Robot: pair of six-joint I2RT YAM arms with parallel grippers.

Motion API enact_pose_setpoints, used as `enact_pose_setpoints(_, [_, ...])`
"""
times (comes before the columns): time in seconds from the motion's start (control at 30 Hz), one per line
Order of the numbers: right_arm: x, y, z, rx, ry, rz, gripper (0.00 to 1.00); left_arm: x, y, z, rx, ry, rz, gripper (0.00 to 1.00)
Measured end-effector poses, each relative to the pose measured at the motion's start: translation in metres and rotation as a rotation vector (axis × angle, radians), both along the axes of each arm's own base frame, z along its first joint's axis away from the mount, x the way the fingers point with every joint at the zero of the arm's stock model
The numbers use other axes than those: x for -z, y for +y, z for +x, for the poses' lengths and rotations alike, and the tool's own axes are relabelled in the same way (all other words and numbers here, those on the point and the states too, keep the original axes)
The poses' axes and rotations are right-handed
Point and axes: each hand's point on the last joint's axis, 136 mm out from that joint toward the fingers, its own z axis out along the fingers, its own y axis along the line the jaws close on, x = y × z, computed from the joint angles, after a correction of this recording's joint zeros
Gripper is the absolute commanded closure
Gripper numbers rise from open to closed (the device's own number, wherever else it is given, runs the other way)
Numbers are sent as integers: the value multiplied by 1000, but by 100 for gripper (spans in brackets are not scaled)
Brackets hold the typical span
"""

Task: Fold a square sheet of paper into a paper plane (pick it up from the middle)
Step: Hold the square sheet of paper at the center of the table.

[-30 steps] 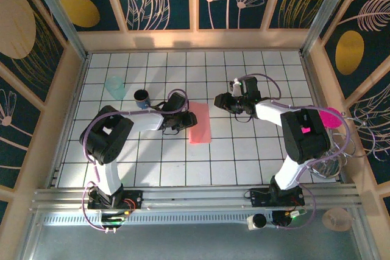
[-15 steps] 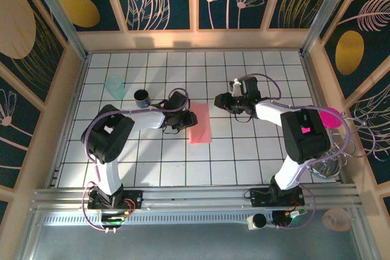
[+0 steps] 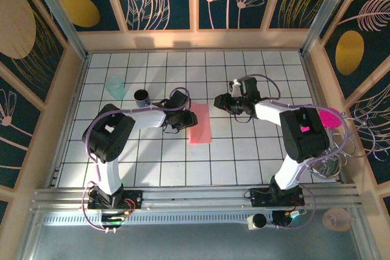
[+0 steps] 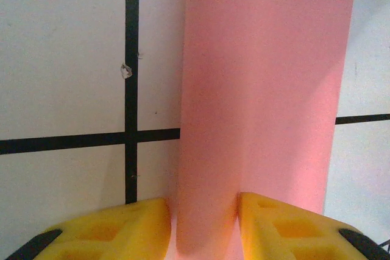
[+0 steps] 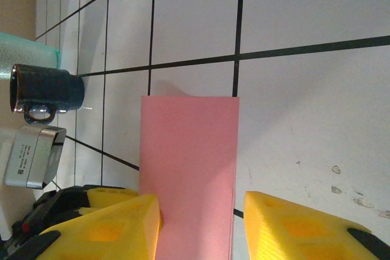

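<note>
**A:** Where is the sheet of paper (image 3: 200,123) just now?

**B:** On the white tiled worktop (image 3: 152,162), about the middle, between the two arms; it lies flat as a salmon-pink oblong, its long side running away from the bases; it looks folded over, though from above I cannot make out the layers.

**A:** And the left tool (image 3: 184,121)?

**B:** At the sheet's left long edge; in the left wrist view the tool (image 4: 204,202) has its yellow fingers (image 4: 109,229) part-way apart, and the paper (image 4: 268,89) runs out from the gap between them; one finger is over bare tile beside the paper's edge, the other over the paper itself; there is a darker band along that edge, and I cannot tell whether it is a raised fold or a shadow; I see no pinch on the sheet.

**A:** The right tool (image 3: 217,101)?

**B:** Just beside the sheet's far right corner, seen from above; in its own view the tool (image 5: 201,198) has its jaws parted too, gripping nothing; the pink oblong (image 5: 189,150) lies flat on the tiles, framed in the gap.

**A:** Anything else about?

**B:** A dark mug (image 3: 141,96) beside the left arm; a pale teal cup (image 3: 114,86) beyond it, to the left; a magenta disc (image 3: 329,117) by the right-hand wall.
</note>
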Motion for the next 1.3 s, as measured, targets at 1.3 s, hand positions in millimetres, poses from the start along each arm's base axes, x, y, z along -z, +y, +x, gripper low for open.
enact_pose_setpoints(1.3, [37, 54, -53, -211, 140, 31, 90, 0, -1, 0, -10, 11, 1, 59])
